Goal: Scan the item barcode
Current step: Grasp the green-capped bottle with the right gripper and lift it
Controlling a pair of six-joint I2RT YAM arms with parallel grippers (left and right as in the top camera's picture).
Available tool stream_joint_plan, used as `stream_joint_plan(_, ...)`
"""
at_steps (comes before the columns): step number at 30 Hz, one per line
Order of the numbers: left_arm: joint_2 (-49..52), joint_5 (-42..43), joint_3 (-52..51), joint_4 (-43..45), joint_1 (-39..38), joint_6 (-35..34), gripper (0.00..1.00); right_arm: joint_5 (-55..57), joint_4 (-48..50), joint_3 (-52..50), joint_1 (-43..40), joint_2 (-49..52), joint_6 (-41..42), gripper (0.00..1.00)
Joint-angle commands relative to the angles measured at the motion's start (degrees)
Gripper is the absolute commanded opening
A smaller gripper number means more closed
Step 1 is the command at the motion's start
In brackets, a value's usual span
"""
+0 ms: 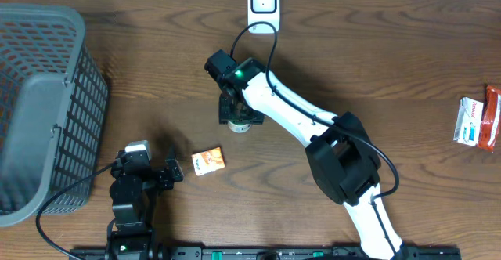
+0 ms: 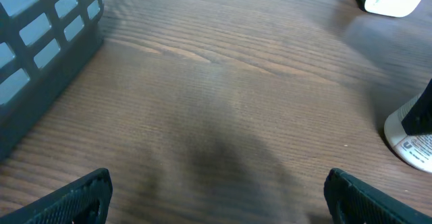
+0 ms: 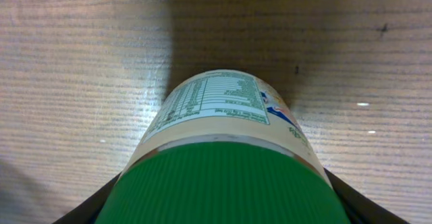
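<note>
Reaching across the counter (image 1: 376,56) from the robot's side, the right gripper (image 3: 224,202) hangs over a green-lidded jar (image 3: 216,106) that stands upright in front of the scanner (image 1: 264,1), a little to its left and well apart from it. Its fingers flank the lid on both sides, a sensible hold for lifting the jar and turning its label toward the scanner, though I cannot tell whether they are pressing on it yet. The printed panel facing the wrist camera looks like a nutrition table; I see no barcode. The left gripper (image 2: 223,200) sits with jaws wide and nothing between them, farther from the scanner, probably keeping clear. A small orange box (image 1: 208,160) lies beyond the jar from the scanner.
</note>
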Motion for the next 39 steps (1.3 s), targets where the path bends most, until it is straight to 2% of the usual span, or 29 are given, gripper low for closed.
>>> stream_joint_plan(1, -0.07, 0.61, -0.66, -2.21, -0.20, 0.76, 0.99, 1.46, -0.28, 0.07, -0.63, 0.31, -0.66, 0.57)
stream_joint_plan(5, -0.07, 0.61, -0.66, -2.21, -0.20, 0.76, 0.99, 2.71, -0.48, -0.17, -0.63, 0.31, -0.63, 0.57)
stream_joint_plan(9, -0.07, 0.61, -0.66, -2.21, -0.20, 0.76, 0.99, 2.73, -0.26, -1.33, -0.68, 0.31, -0.63, 0.69)
stream_joint_plan(13, -0.07, 0.61, -0.63, -2.21, -0.20, 0.74, 0.99, 2.69, 0.13, -2.99, -0.94, 0.31, -0.09, 0.70)
stream_joint_plan(30, -0.07, 0.63, -0.66, -2.21, -0.20, 0.76, 0.99, 2.60, 0.52, -3.43, -1.66, 0.33, 1.11, 0.48)
stream_joint_plan(39, -0.07, 0.61, -0.66, -2.21, -0.20, 0.76, 0.99, -8.52, -7.13, -1.73, -5.44, -0.13, -5.22, 0.42)
